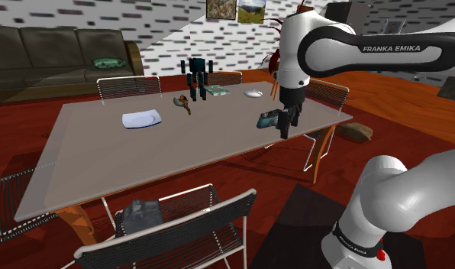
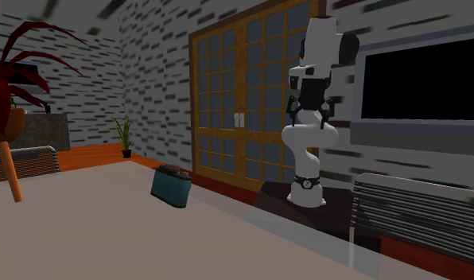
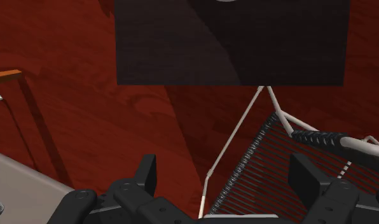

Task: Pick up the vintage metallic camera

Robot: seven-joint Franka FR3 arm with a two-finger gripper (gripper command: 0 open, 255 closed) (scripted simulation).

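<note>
The camera (image 1: pixel 269 119) is a dark teal box with a black top, sitting near the table's edge on the side closest to the stand; in the second exterior view the camera (image 2: pixel 172 186) rests upright on the grey tabletop (image 2: pixel 84 223). My gripper (image 1: pixel 287 127) hangs pointing down just to the shoulder view's right of the camera. My gripper (image 3: pixel 226 175) is open with nothing between its fingers, and it looks past the table's corner (image 3: pixel 16 181) at a wire chair (image 3: pixel 271 159) and red floor. From across the table my gripper (image 2: pixel 310 111) appears well above the camera.
On the table (image 1: pixel 180 145) are a white dish (image 1: pixel 140 120), a black figure (image 1: pixel 197 76), a brown object (image 1: pixel 184 102), a green book (image 1: pixel 216 91) and a white bowl (image 1: pixel 254 93). Wire chairs (image 1: pixel 180 229) ring the table. A black mat (image 3: pixel 229 41) lies on the floor.
</note>
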